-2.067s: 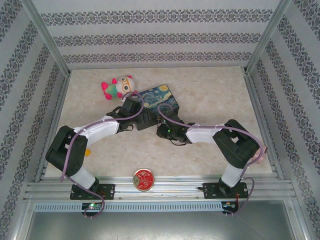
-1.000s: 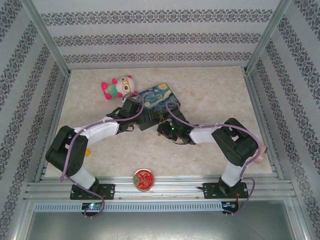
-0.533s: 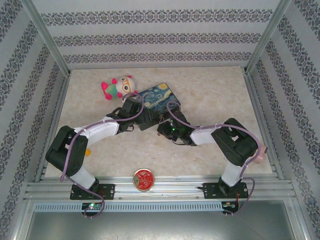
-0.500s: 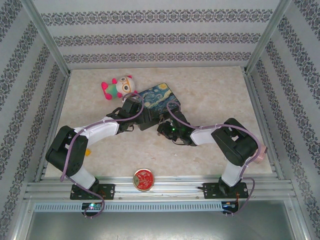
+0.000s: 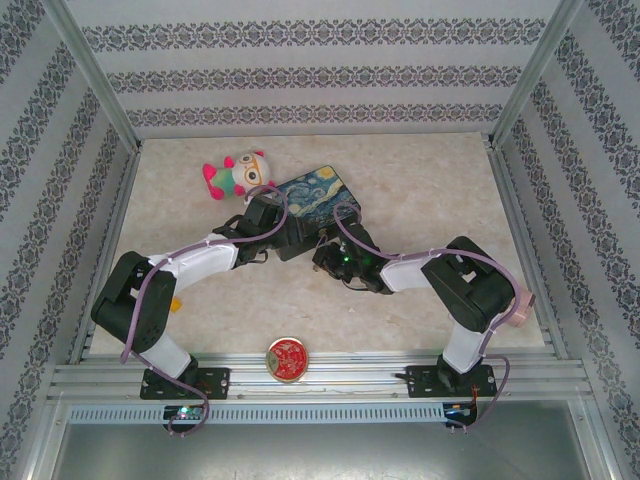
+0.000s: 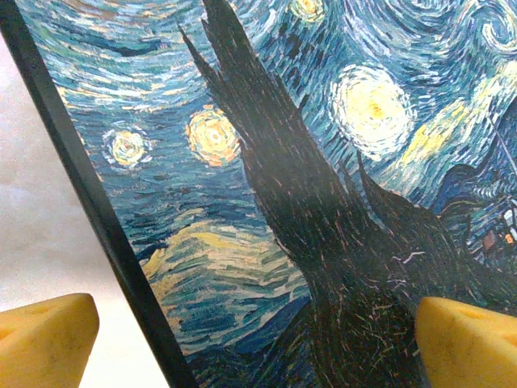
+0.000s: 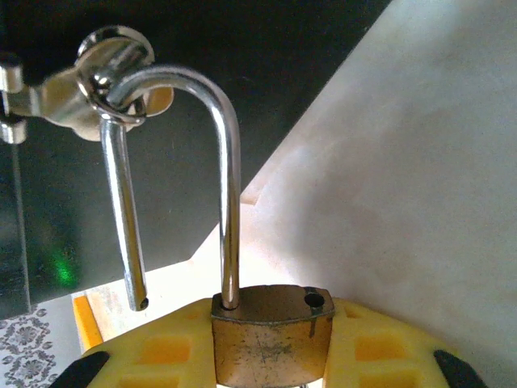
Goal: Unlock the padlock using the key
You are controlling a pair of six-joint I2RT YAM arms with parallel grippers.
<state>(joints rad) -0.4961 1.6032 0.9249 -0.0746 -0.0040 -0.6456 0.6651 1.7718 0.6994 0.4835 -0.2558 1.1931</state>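
Observation:
A small brass padlock (image 7: pixel 271 339) is clamped between the yellow fingers (image 7: pixel 149 356) of my right gripper (image 7: pixel 271 349), which is shut on its body. Its silvery shackle (image 7: pixel 228 162) stands open: the free leg hangs clear of the body's hole, and the bend is hooked through a metal hasp ring (image 7: pixel 113 77) on the dark box. From above, my right gripper (image 5: pixel 323 256) sits at the near edge of the Starry Night box (image 5: pixel 318 197). My left gripper (image 6: pixel 257 343) is open just over the painted lid (image 6: pixel 323 162). The key is out of view.
A pink and green plush toy (image 5: pixel 235 173) lies left of the box. A round red tin (image 5: pixel 287 358) sits at the near table edge between the arm bases. Metal frame posts and patterned walls close in the marble tabletop (image 5: pixel 440 190).
The right gripper has turned a little, almost in place. The left arm has stayed put, and both grippers keep the same opening.

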